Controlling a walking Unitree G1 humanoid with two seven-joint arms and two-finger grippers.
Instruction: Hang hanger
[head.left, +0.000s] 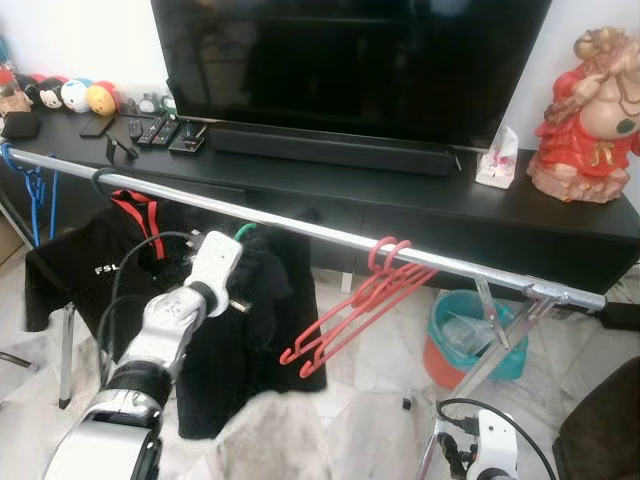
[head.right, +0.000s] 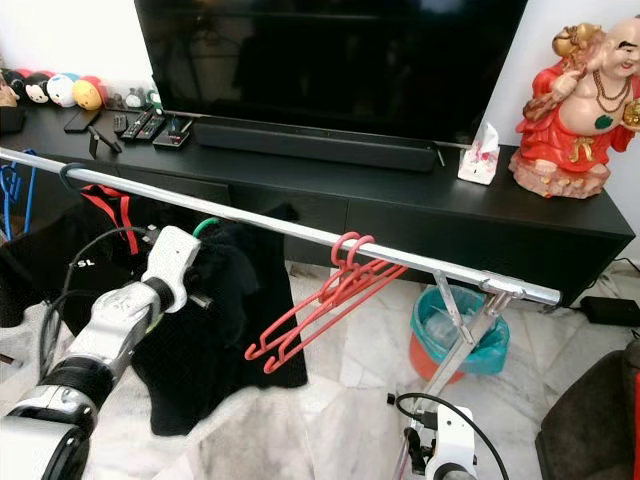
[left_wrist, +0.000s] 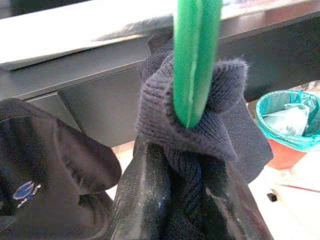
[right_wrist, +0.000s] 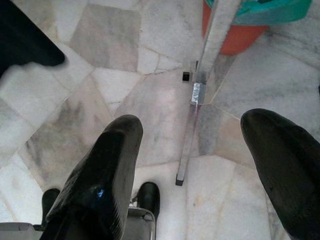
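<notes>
A green hanger (left_wrist: 194, 60) carries a black knit garment (head.left: 262, 330). My left gripper (left_wrist: 175, 200) is shut on the hanger's neck through the garment's collar, just below the silver rail (head.left: 300, 226). The green hook (head.left: 245, 232) reaches up to the rail; I cannot tell whether it rests on it. Two red hangers (head.left: 352, 308) hang empty on the rail further right. My right gripper (right_wrist: 192, 150) hangs low over the marble floor, open with nothing between its fingers (right_wrist: 100, 175).
A black hoodie (head.left: 110, 255) with red cords and a blue hanger (head.left: 35, 190) hang at the rail's left end. The rack's leg (right_wrist: 200, 95) stands by a teal and orange bin (head.left: 470, 340). Behind are a black TV stand (head.left: 420, 200), a TV and a red statue (head.left: 590, 110).
</notes>
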